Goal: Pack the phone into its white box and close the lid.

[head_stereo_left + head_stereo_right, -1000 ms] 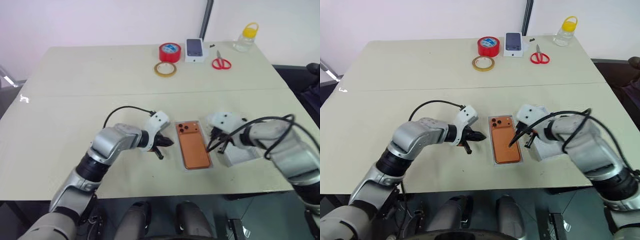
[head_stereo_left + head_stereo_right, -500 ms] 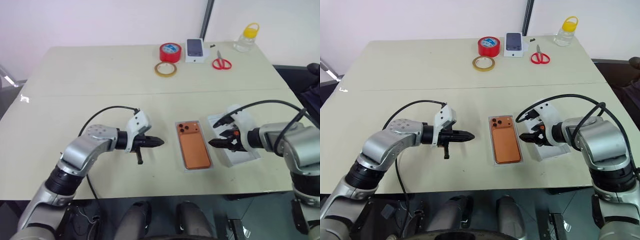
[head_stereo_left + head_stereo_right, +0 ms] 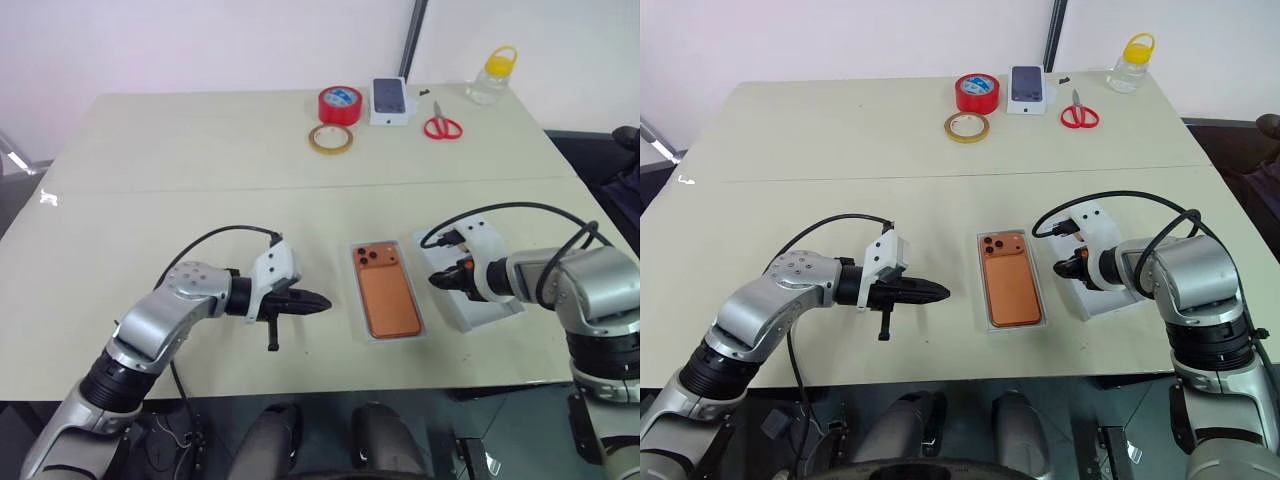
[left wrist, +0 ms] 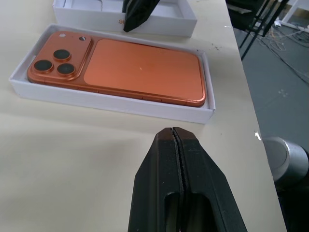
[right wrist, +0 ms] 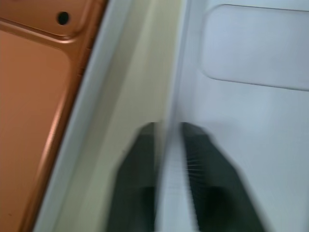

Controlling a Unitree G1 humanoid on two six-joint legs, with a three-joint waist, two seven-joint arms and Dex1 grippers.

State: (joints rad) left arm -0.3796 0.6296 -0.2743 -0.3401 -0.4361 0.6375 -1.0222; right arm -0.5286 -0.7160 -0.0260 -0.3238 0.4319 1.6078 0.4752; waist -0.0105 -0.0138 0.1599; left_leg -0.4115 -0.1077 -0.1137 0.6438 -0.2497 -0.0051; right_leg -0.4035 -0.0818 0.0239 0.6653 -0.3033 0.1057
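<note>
My right fingers [image 5: 193, 164] are closing on the left wall of the lid [image 3: 487, 300], one finger outside the wall and one inside the pale hollow. My left fingers [image 4: 166, 193] are pressed together w/ nothing between them, pointing toward the white box [image 4: 120, 104] from the counter [image 3: 200, 160] just short of it, not touching.

The phone [image 3: 385, 290] lies back-up inside the white box, camera bump w/ three dark lenses at the far end, body flat and sitting below the low rim. Box sits in the counter's near half, centre, long side running away from me. Lid rests hollow-side up just beside the box on its right, a narrow strip of counter between them; the wrist view shows a shallow rounded recess in the lid's inner floor.

Far side of the counter, well apart from the work: red tape roll [image 3: 340, 103], tan tape ring [image 3: 331, 139] in front of it, small white box [image 3: 390, 100] printed w/ a dark phone, red-handled scissors [image 3: 442, 124], clear jar w/ yellow lid [image 3: 493, 74].
</note>
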